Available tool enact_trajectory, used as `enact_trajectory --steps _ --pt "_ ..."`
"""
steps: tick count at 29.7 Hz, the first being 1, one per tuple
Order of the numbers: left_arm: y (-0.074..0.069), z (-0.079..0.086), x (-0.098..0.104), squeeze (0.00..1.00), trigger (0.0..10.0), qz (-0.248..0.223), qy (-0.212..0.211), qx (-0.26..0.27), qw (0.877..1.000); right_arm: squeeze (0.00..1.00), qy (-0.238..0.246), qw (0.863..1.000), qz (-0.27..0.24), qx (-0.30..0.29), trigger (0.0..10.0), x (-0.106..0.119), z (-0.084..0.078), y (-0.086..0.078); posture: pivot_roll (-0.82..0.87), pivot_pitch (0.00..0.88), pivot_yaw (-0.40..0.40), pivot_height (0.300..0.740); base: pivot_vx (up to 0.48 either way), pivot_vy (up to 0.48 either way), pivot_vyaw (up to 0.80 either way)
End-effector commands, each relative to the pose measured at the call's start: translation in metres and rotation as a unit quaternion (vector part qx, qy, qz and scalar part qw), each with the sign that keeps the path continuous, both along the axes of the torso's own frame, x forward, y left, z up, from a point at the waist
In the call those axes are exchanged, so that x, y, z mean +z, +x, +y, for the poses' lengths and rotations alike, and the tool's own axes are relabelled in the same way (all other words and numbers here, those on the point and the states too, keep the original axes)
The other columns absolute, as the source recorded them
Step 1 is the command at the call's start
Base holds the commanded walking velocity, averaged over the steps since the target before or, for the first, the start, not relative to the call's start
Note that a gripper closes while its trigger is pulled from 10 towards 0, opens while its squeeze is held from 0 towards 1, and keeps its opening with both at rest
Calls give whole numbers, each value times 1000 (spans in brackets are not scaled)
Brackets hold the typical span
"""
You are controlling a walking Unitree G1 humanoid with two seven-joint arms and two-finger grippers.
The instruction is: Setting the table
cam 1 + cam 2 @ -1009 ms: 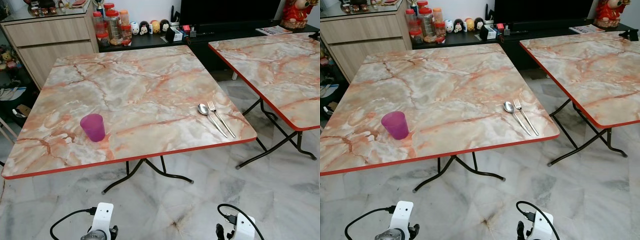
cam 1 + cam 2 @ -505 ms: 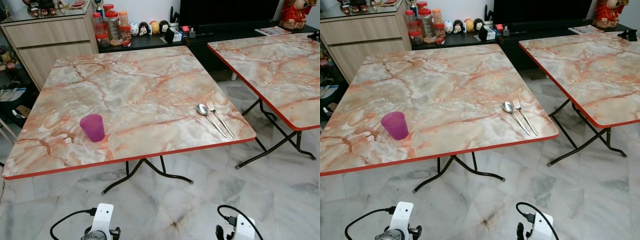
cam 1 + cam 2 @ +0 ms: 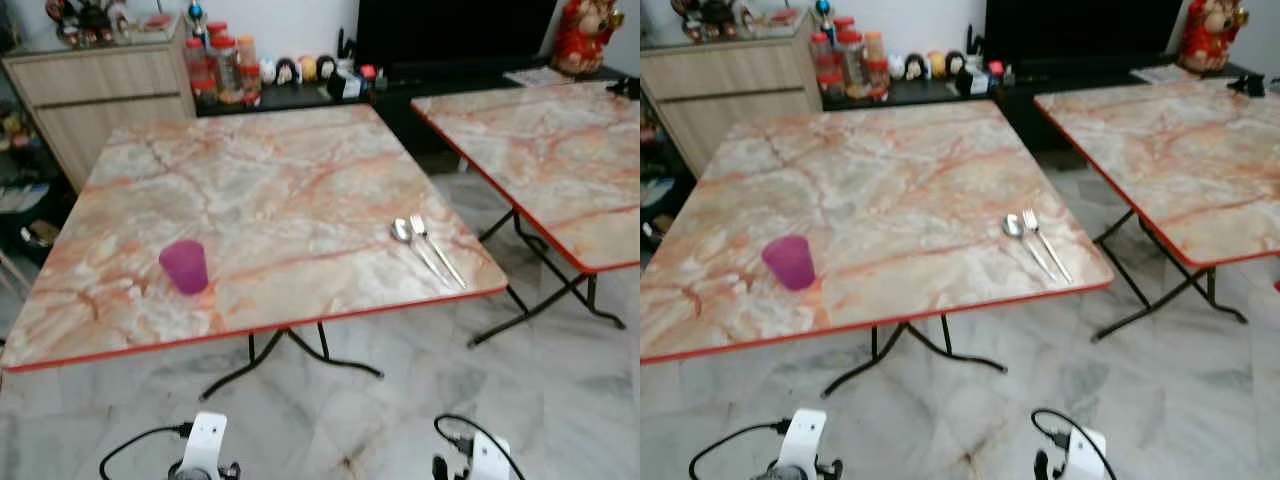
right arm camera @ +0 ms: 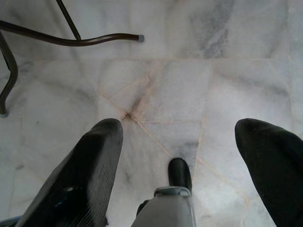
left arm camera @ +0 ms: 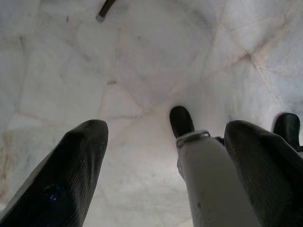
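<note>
Table (image 3: 290, 180): square folding table with a marble-pattern top and red edge, on black metal legs, standing on a pale marble floor (image 3: 420, 400)
Cup (image 3: 184, 266): purple, upright, on the table's near left part, close to the front edge
Spoon (image 3: 411, 241): silver, lying flat on the table's near right part, bowl pointing away from the robot
Fork (image 3: 436, 249): silver, lying just beside the spoon on its right and parallel to it, tines pointing away
Cup to cutlery: well apart, at opposite sides of the near half of the table
Second table (image 3: 540, 150): same pattern, to the right of the first, with a gap of floor between them
Cabinet (image 3: 100, 95): wooden, behind the first table on the left, small items on top
Jars (image 3: 218, 66): red-lidded, grouped on a dark low shelf beyond the table, next to the cabinet
Figurine (image 3: 582, 35): red, far right at the back
Left gripper (image 5: 170, 161): hanging low over the floor, fingers (image 5: 71, 175) spread wide, holding nothing
Right gripper (image 4: 189, 165): hanging low over the floor near a table foot, fingers (image 4: 80, 175) spread wide, holding nothing
View quality: head views slightly blurred
</note>
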State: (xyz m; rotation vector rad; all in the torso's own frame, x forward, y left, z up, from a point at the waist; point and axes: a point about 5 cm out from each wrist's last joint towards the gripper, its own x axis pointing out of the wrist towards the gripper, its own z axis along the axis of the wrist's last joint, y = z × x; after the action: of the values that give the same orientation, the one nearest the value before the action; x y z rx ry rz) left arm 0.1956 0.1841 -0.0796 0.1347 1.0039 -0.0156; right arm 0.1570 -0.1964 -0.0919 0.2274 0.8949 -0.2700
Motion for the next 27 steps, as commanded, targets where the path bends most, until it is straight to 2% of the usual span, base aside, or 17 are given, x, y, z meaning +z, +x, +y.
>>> enact_trajectory --steps 1,7,9,16,20,27 --pt "-2 1 -1 0 10000 6 1 -1 1000 0 1 1000 -1 -8 10000 0 -2 1 -29 0 10 740 412 0 0" --pt "-2 1 -1 0 10000 5 0 1 1000 0 -14 1000 4 9 10000 1 -3 0 -27 0 5 740 411 0 133" --pt "-2 0 -1 0 10000 6 -2 2 1000 0 -11 1000 5 6 10000 0 -3 -1 -26 0 4 740 409 0 800" --pt "-2 0 -1 0 10000 6 -1 2 1000 0 -3 1000 4 -2 10000 0 -2 -1 -26 0 4 740 403 0 0" --pt "-2 2 -1 0 10000 1 -1 8 1000 0 -6 1000 7 6 10000 0 -2 0 -22 0 0 740 0 0 0" --pt "-3 3 -1 0 10000 7 0 8 1000 0 -5 1000 9 15 10000 -1 0 -1 -20 0 -1 740 0 0 689"
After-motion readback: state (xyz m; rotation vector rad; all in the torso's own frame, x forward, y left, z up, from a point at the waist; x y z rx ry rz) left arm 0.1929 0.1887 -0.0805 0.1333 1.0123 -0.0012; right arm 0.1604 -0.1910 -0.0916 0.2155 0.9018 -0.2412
